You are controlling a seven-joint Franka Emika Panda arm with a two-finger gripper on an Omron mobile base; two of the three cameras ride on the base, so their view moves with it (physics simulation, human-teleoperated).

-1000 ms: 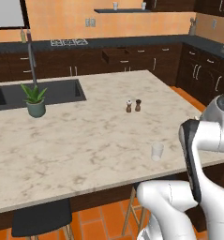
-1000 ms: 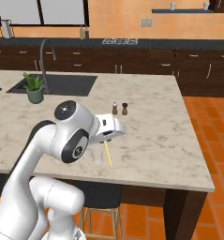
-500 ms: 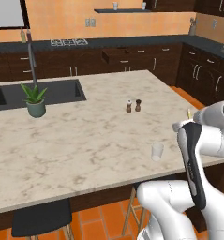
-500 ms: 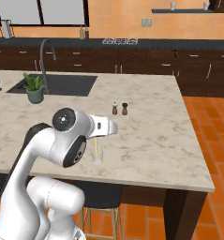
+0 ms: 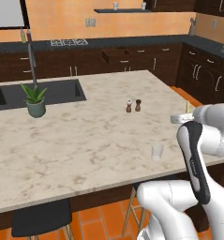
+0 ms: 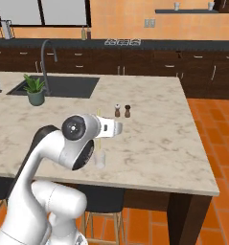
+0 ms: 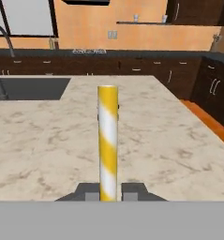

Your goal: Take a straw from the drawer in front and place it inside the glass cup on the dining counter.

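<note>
Straw (image 7: 108, 140): yellow with white stripes in the hand view, standing between the two finger tips; in the right base view it is a thin pale yellow stick (image 6: 99, 129) that runs up and down across the hand, above the glass cup.
Gripper (image 7: 108, 192): clenched on the straw nearer its upper end; the two dark tips press it from both sides. In the right base view the hand (image 6: 108, 128) is held level over the dining counter, just above the glass cup.
Glass cup (image 5: 157, 152): small clear tumbler, upright on the dining counter, close to the near edge. In the right base view it (image 6: 100, 161) stands directly under the straw; I cannot tell if the straw tip touches its rim.
Dining counter (image 5: 85, 136): pale veined marble top on a dark base; the glass cup is on its near part.
Shakers (image 5: 133, 106): two small ones, side by side, farther back from the glass cup, well apart from it.
Plant (image 5: 35, 99): green, in a grey-green pot, far to the left of the glass cup, beside the sink (image 5: 43, 92).
Drawer (image 5: 117, 56): one dark drawer front in the back cabinets stands a little out, far behind the glass cup.
Stool (image 5: 41, 218): dark seat below the counter edge, left of the glass cup.
</note>
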